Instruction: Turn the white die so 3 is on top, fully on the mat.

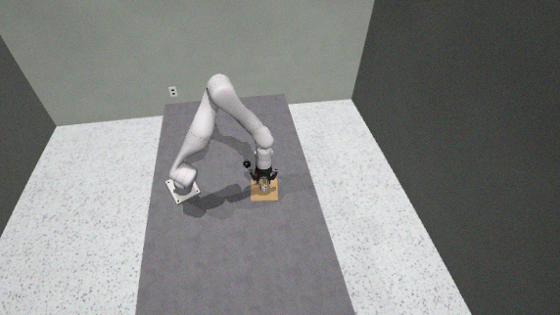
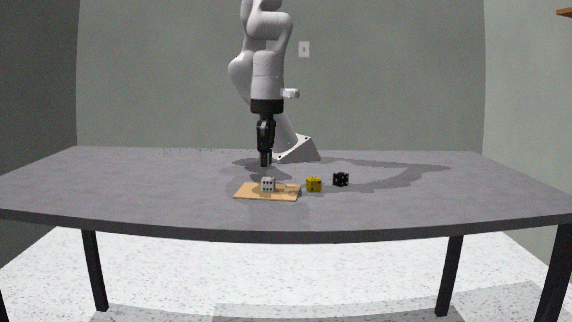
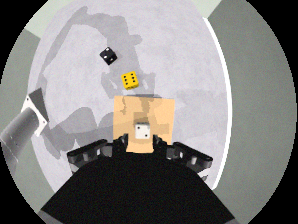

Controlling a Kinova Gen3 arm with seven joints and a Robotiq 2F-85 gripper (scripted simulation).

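The white die [image 2: 268,184] lies flat on the tan mat [image 2: 267,193], near the mat's middle. It also shows in the wrist view [image 3: 141,131] and in the top view [image 1: 263,188]. My gripper [image 2: 265,161] points straight down, directly above the die and a short way clear of it. Its fingers stand partly open with nothing between them. The pips on the die's top face number two.
A yellow die [image 2: 313,184] sits on the table just off the mat's edge, and a black die [image 2: 340,179] sits a little beyond it. Both also show in the wrist view, the yellow die [image 3: 129,80] and the black die [image 3: 108,55]. The arm's base [image 1: 182,191] stands left of the mat.
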